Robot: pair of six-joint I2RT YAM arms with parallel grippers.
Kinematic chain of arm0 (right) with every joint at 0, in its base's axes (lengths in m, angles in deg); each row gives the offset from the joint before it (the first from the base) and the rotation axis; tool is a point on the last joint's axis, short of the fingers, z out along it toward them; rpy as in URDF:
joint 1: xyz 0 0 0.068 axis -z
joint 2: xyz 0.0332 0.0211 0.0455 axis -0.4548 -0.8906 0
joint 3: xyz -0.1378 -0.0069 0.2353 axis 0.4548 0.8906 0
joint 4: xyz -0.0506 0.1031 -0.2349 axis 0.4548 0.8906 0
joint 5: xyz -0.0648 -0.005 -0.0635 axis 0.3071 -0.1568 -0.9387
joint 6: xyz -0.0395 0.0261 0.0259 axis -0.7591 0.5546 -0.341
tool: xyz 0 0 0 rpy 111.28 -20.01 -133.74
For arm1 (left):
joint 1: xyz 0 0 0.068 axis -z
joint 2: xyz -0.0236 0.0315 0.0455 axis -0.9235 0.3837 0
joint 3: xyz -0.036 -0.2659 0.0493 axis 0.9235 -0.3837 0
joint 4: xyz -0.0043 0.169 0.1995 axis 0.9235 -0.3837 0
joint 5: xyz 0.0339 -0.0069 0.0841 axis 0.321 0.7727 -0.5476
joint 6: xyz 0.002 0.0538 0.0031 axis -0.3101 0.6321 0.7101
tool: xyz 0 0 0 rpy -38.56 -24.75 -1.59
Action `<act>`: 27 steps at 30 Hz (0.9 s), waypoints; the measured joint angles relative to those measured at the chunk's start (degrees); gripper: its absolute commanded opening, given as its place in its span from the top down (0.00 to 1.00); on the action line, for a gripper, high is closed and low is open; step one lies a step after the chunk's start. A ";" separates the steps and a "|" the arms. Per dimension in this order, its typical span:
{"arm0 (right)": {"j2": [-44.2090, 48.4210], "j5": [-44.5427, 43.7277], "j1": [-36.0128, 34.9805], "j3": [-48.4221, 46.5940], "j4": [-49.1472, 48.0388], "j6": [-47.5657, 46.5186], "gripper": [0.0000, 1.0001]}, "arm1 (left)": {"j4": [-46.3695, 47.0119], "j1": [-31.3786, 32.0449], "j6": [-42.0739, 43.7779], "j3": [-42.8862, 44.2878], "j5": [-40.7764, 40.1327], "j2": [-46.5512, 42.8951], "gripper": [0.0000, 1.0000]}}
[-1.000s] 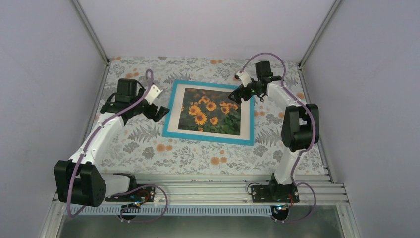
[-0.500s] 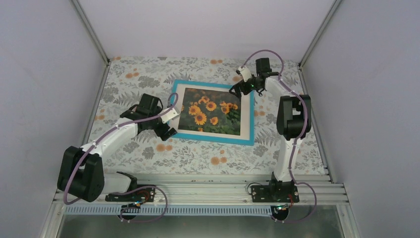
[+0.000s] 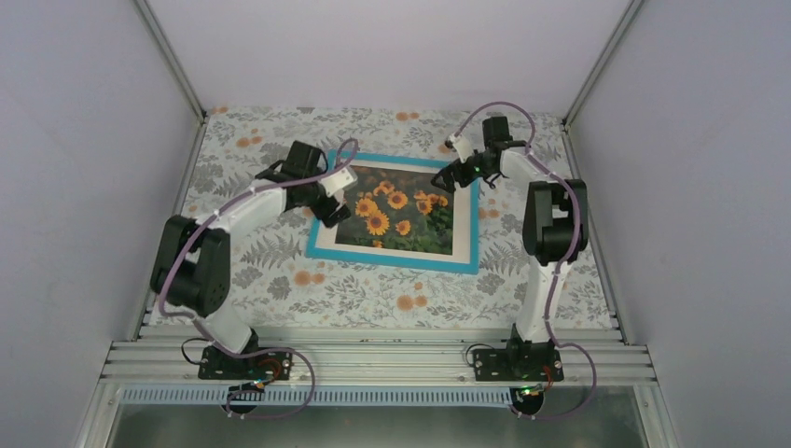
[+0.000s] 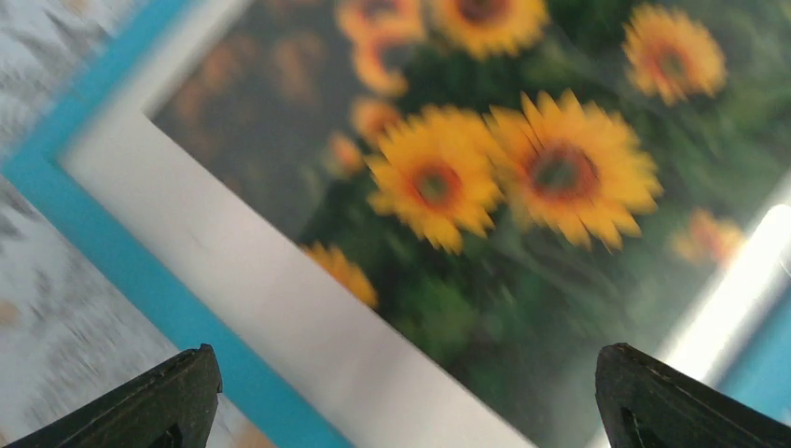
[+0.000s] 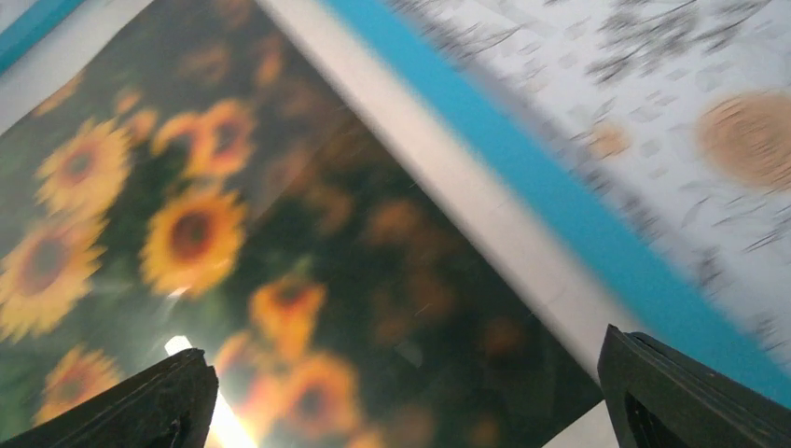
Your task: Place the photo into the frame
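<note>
Top external view gives us the frame (image 3: pixel 392 261) lying flat on the floral cloth (image 3: pixel 373 299), about mid-table, teal border up. Inside it sits a white mat (image 3: pixel 322 245), and the photo (image 3: pixel 401 219) of sunflowers fills the mat's window. Our left gripper (image 3: pixel 333 211) hangs over the photo's left edge, by the mat. Our right gripper (image 3: pixel 446 177) hangs over the photo's far right corner. Left wrist view shows its fingers (image 4: pixel 168 397) spread wide with nothing between them, sunflowers and mat below. Right wrist view shows the same: tips wide apart, holding nothing, over photo, mat and teal border. Both wrist views are blurred, but the tips do not touch the surface.
</note>
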 measured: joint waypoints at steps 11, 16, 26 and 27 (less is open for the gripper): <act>23.19 8.48 -3.06 24.02 19.39 -20.37 0.00 | 4.90 -1.09 -9.66 27.82 4.11 24.57 0.00; 31.71 8.11 -9.94 33.51 22.14 -22.36 0.00 | 2.19 -1.36 -14.62 44.52 5.18 36.94 0.00; 34.86 3.78 -20.79 44.46 19.87 -20.68 0.01 | -5.60 -1.55 -20.48 70.12 7.45 55.15 0.00; 34.42 3.39 -21.27 44.78 19.34 -20.52 0.01 | -6.36 -1.55 -20.79 71.69 7.61 56.35 0.00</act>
